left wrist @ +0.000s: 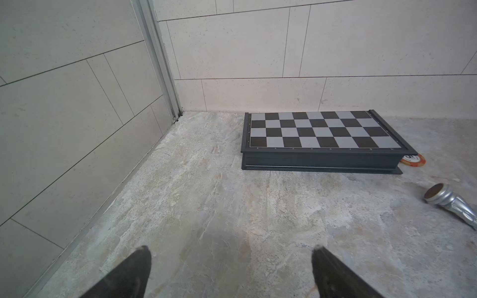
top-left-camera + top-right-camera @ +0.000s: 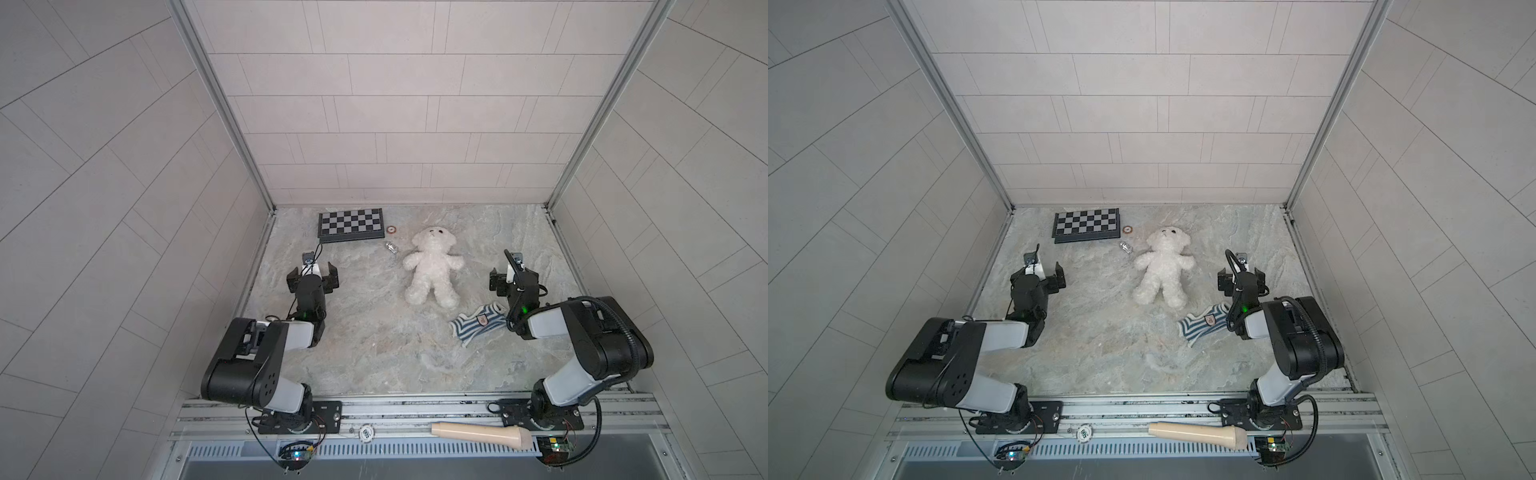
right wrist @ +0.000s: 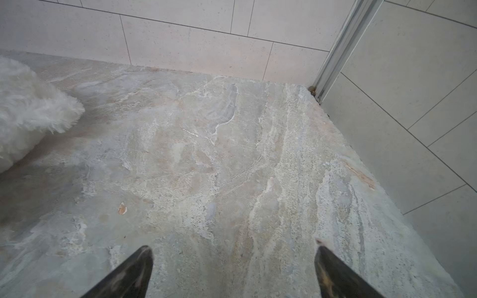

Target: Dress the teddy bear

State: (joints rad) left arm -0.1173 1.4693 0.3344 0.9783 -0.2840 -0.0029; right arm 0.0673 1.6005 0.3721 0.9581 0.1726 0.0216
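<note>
Blue-striped shirt (image 2: 478, 324): both top views only.

Soft even light, faint shadows, wide-angle warping

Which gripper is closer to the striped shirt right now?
The right gripper: the striped shirt lies just beside its wrist, while the left gripper is across the table, beyond the teddy bear.

Both top views look steeply down on the whole table (image 2: 374, 353); wrist views skim it closely.
</note>
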